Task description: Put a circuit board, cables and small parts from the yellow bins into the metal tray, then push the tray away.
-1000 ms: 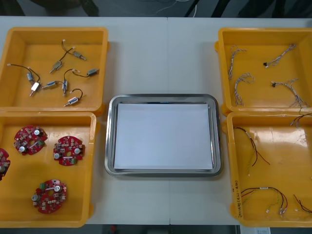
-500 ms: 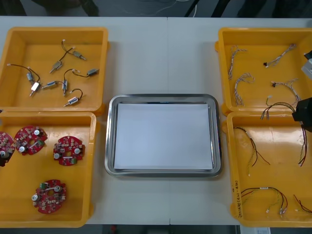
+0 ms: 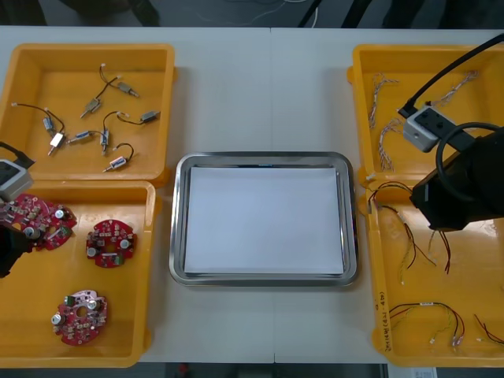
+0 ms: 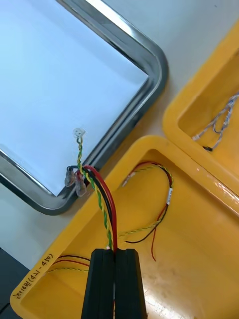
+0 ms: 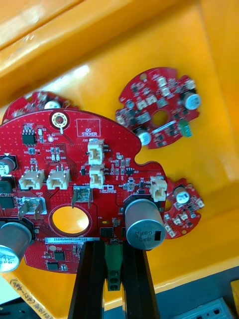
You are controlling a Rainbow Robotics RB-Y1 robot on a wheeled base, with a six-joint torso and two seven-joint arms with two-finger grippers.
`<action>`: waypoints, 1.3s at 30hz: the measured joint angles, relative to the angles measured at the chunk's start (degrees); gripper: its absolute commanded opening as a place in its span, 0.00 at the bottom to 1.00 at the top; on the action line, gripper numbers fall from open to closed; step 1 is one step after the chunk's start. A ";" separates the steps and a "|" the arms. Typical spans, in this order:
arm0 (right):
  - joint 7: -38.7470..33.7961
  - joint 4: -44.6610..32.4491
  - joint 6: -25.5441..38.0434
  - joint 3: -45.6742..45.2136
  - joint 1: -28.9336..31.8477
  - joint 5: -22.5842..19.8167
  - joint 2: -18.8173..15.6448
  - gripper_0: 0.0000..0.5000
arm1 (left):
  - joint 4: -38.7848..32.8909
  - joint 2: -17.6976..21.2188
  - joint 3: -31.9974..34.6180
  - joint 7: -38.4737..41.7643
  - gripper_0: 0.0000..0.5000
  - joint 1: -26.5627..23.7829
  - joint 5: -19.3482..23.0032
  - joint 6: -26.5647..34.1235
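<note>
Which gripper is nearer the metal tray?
Right. The right gripper holds a cable over the yellow bin just beside the metal tray; the left gripper holds a circuit board at the outer side of the opposite bin.

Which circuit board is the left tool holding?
The leftmost circuit board in the near-left yellow bin: clamped by its edge in the left tool, it overlaps a neighbouring board; the other three lie loose. Right tool holds a red and yellow cable.

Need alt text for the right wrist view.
The right gripper, black jaws shut on a red and yellow cable, holds it above a yellow bin; the cable's free ends show against the corner of the white-lined metal tray. Another cable lies in the bin.
</note>
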 measured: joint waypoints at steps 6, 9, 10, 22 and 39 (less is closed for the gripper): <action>0.00 -1.26 0.01 4.52 -2.59 0.03 -0.10 0.00 | -0.14 -0.01 -4.12 0.24 0.00 -5.13 0.49 0.91; -0.01 -1.27 0.01 6.03 -3.40 0.31 -0.22 0.00 | -0.19 -0.22 -6.37 1.07 0.00 -7.92 0.64 1.38; -0.01 -1.27 0.01 6.41 -3.57 0.51 -0.24 0.00 | -0.20 -0.46 -7.06 1.31 0.00 -8.85 0.70 1.60; -0.01 -1.30 0.02 7.61 -3.88 1.67 -0.35 0.00 | -2.09 -4.66 -19.47 12.09 0.00 -20.84 -0.95 4.06; -0.01 -1.33 0.03 8.53 -3.99 1.64 -1.70 0.00 | -2.63 -12.41 -43.74 29.57 0.00 -35.09 -15.46 4.38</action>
